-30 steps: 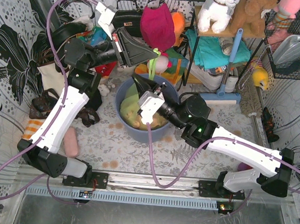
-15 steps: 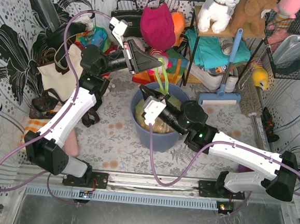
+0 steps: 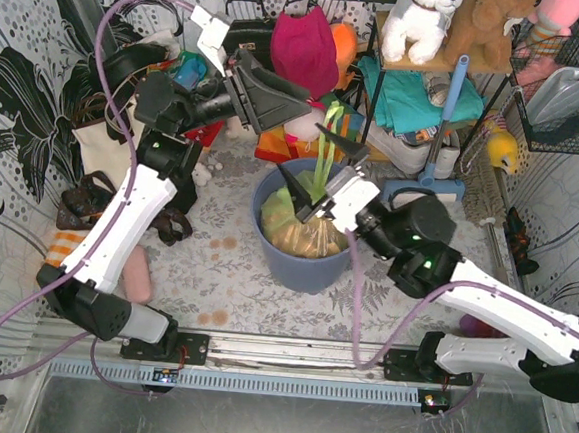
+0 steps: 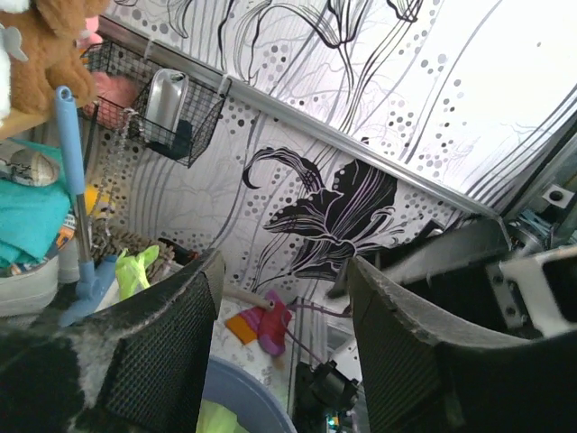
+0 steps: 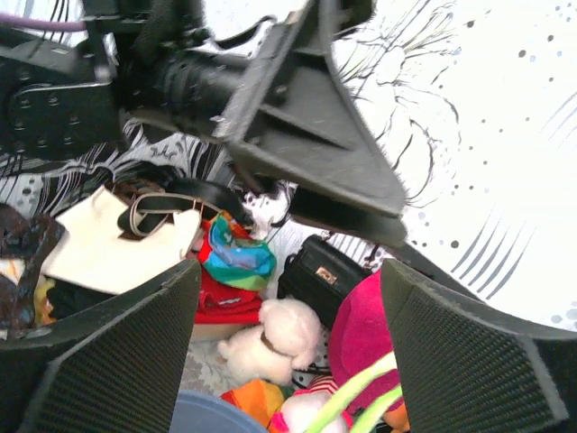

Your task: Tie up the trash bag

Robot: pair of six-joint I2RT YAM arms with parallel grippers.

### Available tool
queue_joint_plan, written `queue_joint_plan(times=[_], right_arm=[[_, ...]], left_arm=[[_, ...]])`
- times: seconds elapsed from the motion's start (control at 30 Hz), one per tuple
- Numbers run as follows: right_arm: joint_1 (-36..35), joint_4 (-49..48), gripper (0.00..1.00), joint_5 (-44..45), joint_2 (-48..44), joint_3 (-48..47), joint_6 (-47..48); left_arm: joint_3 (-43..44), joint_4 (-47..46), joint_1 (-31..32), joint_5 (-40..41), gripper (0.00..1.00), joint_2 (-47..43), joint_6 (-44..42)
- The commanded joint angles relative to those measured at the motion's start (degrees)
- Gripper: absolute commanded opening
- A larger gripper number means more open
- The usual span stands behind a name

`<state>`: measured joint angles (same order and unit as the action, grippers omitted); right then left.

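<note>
Trash bag (image 3: 294, 227) filled blue bin (image 3: 295, 272), tails rising between spread fingers of right gripper (image 3: 302, 149); left gripper (image 3: 298, 107) hung close above. Shelf rack (image 3: 377, 93), plush toys (image 3: 422, 21), squeegee mop (image 3: 428, 182) crowded behind. Floor (image 3: 216, 256) left of bin lay open.

Both tools opened over the bin.
The left tool (image 3: 300, 105) and right tool (image 3: 306, 158), shut a second before, spread their jaws wide. The right tool moved sideways over the bin (image 3: 267, 250) to above its far rim, beside the trash bag (image 3: 299, 227)'s upright green strips.
</note>
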<state>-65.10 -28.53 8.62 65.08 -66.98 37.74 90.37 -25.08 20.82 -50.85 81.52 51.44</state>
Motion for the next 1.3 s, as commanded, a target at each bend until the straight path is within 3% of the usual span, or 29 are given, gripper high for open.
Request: queue_joint_plan(times=[0.0, 0.2, 0.33, 0.63, 0.8, 1.03, 1.27], right_arm=[[0.09, 4.96, 0.83, 2.76, -4.42, -4.23, -2.65], [0.93, 11.08, 0.94, 16.83, -6.46, -5.52, 1.05], [6.50, 14.72, 0.98, 21.97, -7.89, -2.67, -0.43], [32.57, 23.88, 0.97, 15.59, -11.06, 9.53, -17.57], [47.34, 22.59, 0.97, 9.71, -11.35, 21.83, -27.26], [58.52, 11.23, 0.97, 9.52, -9.06, 41.59, -37.80], [62.36, -7.68, 0.97, 15.12, -0.67, 52.79, -38.99]], left_arm=[[2.36, 9.90, -1.05, 3.76, 0.68, -4.66, -12.26], [-4.56, 24.54, -1.64, 23.96, 0.79, -13.92, -30.81], [-15.82, 25.19, -1.59, 38.40, 1.00, -21.20, -35.63], [-39.46, 25.91, -1.65, 63.81, 0.98, -31.23, -37.69], [-51.91, 25.49, -2.13, 85.09, 0.98, -32.59, -35.66], [-69.39, 8.69, -5.25, 90.71, 0.98, -34.62, -36.04], [-79.06, -15.81, -5.69, 94.84, 0.98, -21.37, -40.52]])
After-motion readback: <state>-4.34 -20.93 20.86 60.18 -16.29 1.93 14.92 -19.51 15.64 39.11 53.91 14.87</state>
